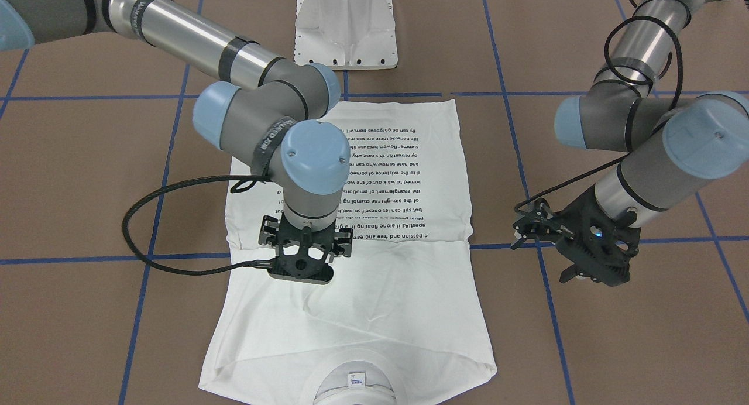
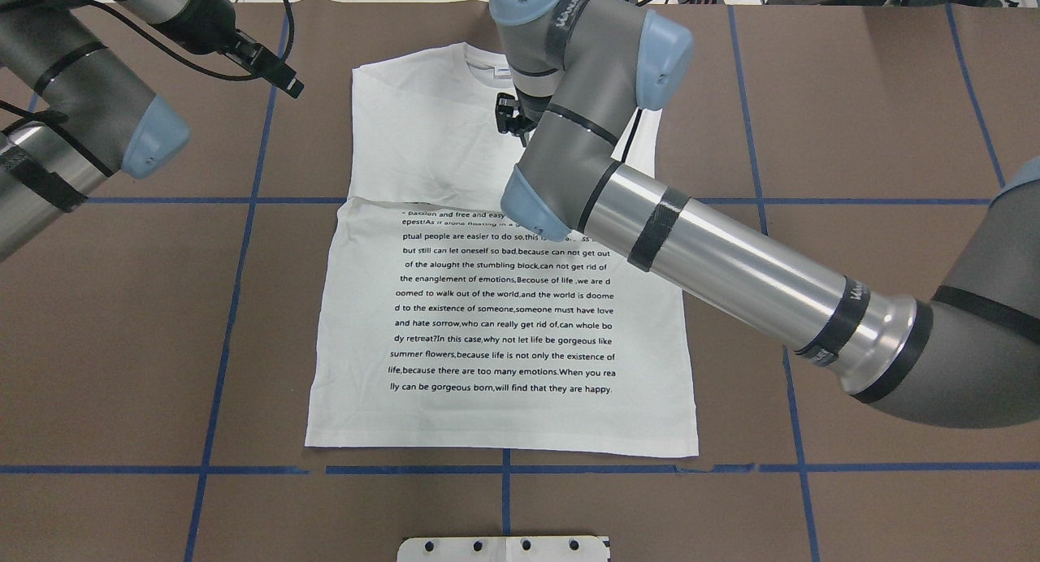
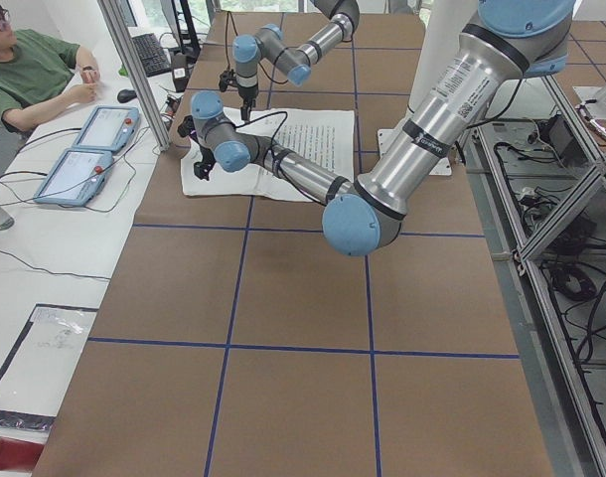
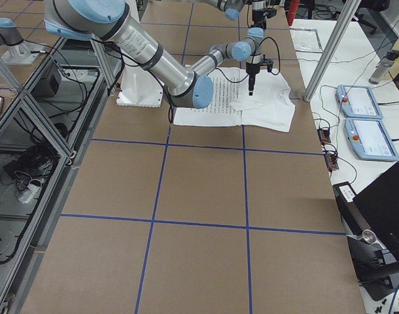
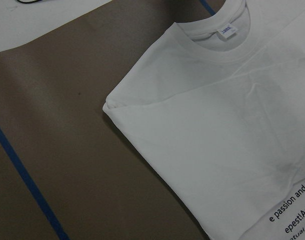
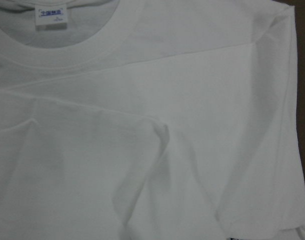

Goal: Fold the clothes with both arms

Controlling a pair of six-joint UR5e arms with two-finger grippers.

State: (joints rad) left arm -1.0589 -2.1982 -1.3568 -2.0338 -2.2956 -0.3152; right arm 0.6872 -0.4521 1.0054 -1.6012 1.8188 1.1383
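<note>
Left gripper is held over bare table, just off the shoulder corner of the T-shirt; its jaws are open. The shirt is laid flat mid-table, sleeves tucked in, text upward, collar away from the robot. Right gripper is held over the plain area below the collar, jaws hidden.

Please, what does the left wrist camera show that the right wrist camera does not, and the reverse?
Only the left wrist view: a blue tape line on the table, and readable printed words. Only the right wrist view: a raised wrinkle and the shirt's opposite folded side edge. Both: the white T-shirt, its ribbed collar and its neck label.
</note>
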